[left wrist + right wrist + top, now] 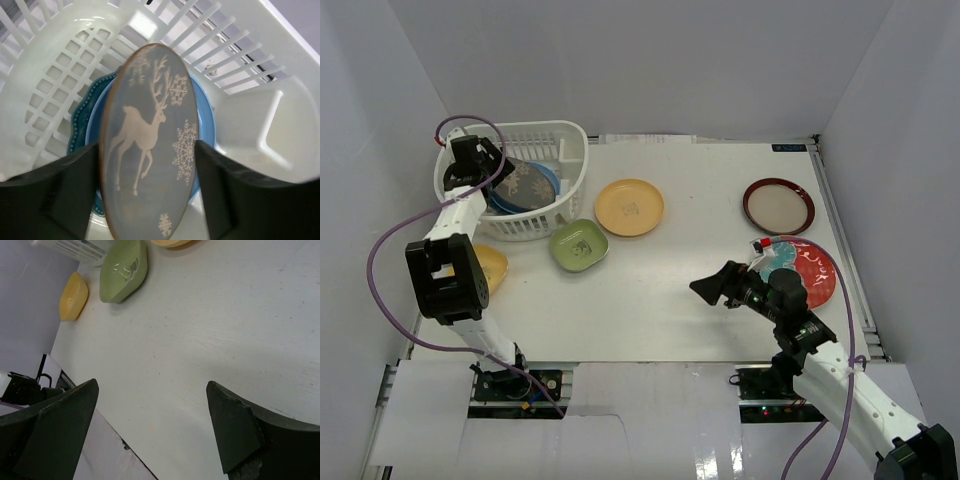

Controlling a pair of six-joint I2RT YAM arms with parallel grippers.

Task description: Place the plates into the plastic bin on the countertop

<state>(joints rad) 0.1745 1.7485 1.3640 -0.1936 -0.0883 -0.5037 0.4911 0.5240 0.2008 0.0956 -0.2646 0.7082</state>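
Observation:
My left gripper [472, 160] reaches into the white plastic bin [575, 150] and is opening to let go of the grey deer plate [525, 182]. In the left wrist view the deer plate [150, 100] leans between my left gripper's open fingers, above the light blue plate [206, 120] and the teal scalloped plate [82, 125] that lie in the bin [260, 100]. My right gripper [706, 290] is open and empty above the countertop [660, 300], left of the red-teal floral plate [813, 272]. On the countertop lie the yellow plate [630, 207], small green plate [578, 245], small yellow plate [490, 268] and maroon-rimmed beige plate [778, 205].
White walls close in the countertop at the back and both sides. In the right wrist view my right gripper [151, 385] hangs over the countertop [210, 330] near its front edge, with the small green plate [122, 270] and small yellow plate [73, 296] beyond.

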